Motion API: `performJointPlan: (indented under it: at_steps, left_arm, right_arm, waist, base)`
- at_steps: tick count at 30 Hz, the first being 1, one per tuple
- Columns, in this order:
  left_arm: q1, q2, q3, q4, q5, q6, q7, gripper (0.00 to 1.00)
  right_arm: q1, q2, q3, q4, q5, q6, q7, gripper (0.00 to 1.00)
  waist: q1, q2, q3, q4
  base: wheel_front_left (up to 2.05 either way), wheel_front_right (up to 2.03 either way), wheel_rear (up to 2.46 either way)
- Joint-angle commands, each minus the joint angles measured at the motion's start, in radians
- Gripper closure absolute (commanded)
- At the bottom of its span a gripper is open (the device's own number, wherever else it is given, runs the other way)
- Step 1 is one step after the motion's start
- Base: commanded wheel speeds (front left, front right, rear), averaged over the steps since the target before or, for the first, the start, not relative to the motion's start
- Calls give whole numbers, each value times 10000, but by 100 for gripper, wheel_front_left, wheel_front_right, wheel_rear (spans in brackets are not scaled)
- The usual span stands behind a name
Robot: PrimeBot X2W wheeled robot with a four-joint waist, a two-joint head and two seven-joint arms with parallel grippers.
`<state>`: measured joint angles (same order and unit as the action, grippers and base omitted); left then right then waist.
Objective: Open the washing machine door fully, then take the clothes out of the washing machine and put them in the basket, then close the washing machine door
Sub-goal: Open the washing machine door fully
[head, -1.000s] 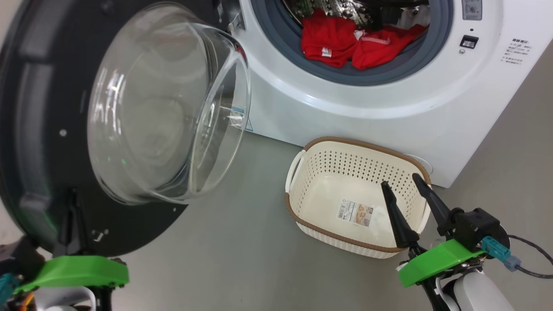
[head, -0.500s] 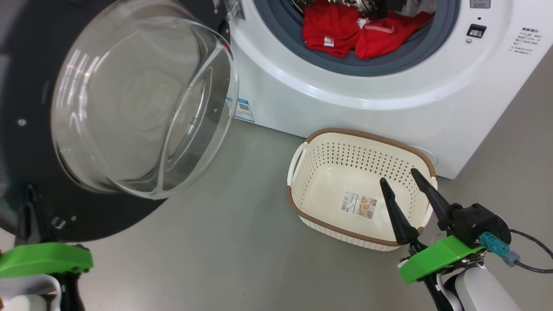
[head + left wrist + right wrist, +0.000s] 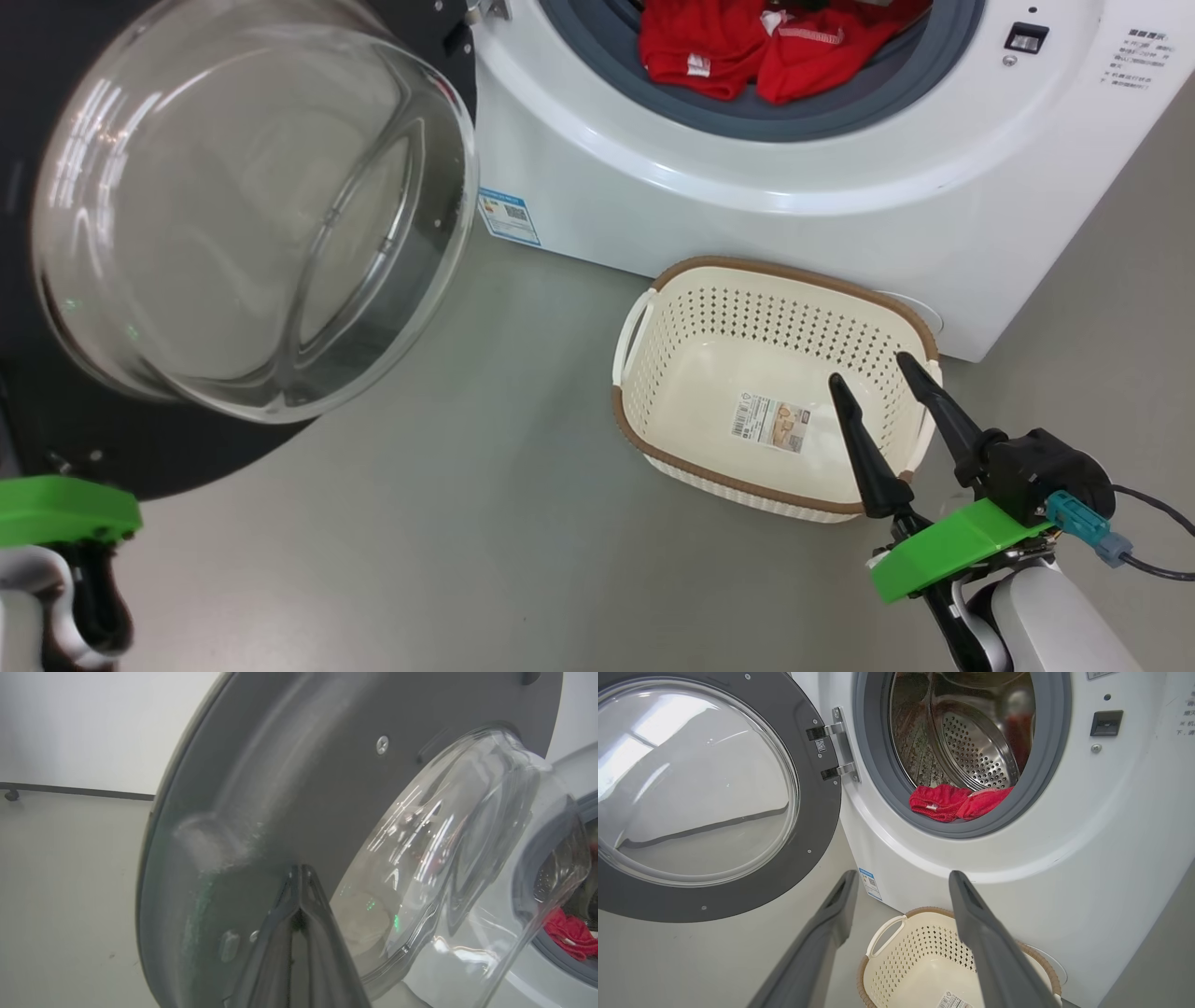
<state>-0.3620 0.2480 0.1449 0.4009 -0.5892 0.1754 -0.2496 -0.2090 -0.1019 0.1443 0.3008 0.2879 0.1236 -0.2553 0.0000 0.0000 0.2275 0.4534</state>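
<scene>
The large round washing machine door, black-rimmed with a bulging clear glass bowl, stands swung open to the left of the big white front-loading washing machine. A small blue label sits low on the machine's front. Bright red fabric clothes with white trim lie at the mouth of the perforated steel drum, draped onto the grey rubber seal. The small cream-white perforated plastic basket with a brown woven-look rim stands on the grey floor, just in front of the machine's lower right. Nothing lies in the basket but a paper label on its bottom. The left end effector has its two dark fingers pressed together, holding nothing. Its tips are close against the door's grey inner face, though contact cannot be told. The right end effector hovers over the basket's right part, fingers spread wide and empty.
</scene>
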Motion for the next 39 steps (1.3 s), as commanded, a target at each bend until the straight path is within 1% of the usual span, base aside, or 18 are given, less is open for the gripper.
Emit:
performJointPlan:
  at_steps: [1,6,14,18,23,27,28,29,30,35,39]
  left_arm:
    - [-479,652,610,-60,69,-1,-119,100]
    - [-801,701,866,282,90,-110,-120,100]
    - [-1451,905,1372,1439,236,-179,-121,100]
    - [-1624,955,1578,1858,287,-307,-121,100]
    - [-1746,956,1765,2148,441,-501,-121,100]
    - [-1693,844,1922,2021,680,-655,-121,100]
    - [-1626,796,1960,1907,775,-677,-122,77]
    - [-1542,726,2004,1758,864,-692,-122,22]
    - [-1429,656,2031,1577,977,-698,-122,0]
    - [-751,244,2260,421,1271,-738,-122,0]
    - [-295,-23,2434,-1036,1529,-764,-122,0]
  right_arm:
    - [-268,-23,256,-221,-62,71,-65,0]
    - [-327,-59,293,-213,-59,71,-65,0]
    - [-400,-152,244,-187,-39,71,-65,0]
    - [-429,-163,235,-184,-41,71,-65,0]
    - [-459,-136,186,-188,-48,71,-65,0]
    - [-477,-78,129,-207,-49,71,-65,0]
    - [-475,-55,105,-217,-42,71,-65,0]
    - [-471,-30,69,-231,-33,71,-65,0]
    - [-461,-2,33,-242,-21,71,-65,0]
    - [-419,154,-45,-261,46,71,-65,0]
    - [-400,260,-165,-328,99,71,-65,0]
  waist:
    - [0,0,62,-41]
    - [0,0,146,-109]
    - [0,0,251,-217]
    - [0,0,277,-294]
    - [0,0,259,-355]
    - [0,0,209,-399]
    - [0,0,180,-415]
    - [0,0,151,-428]
    - [0,0,111,-443]
    - [0,0,-102,-576]
    - [0,0,-280,-734]
  base:
    - [0,0,0]
    - [0,0,0]
    - [0,0,0]
    - [0,0,0]
    - [0,0,0]
    - [0,0,0]
    - [0,0,0]
    - [0,0,0]
    - [0,0,0]
    - [0,0,0]
    - [0,0,0]
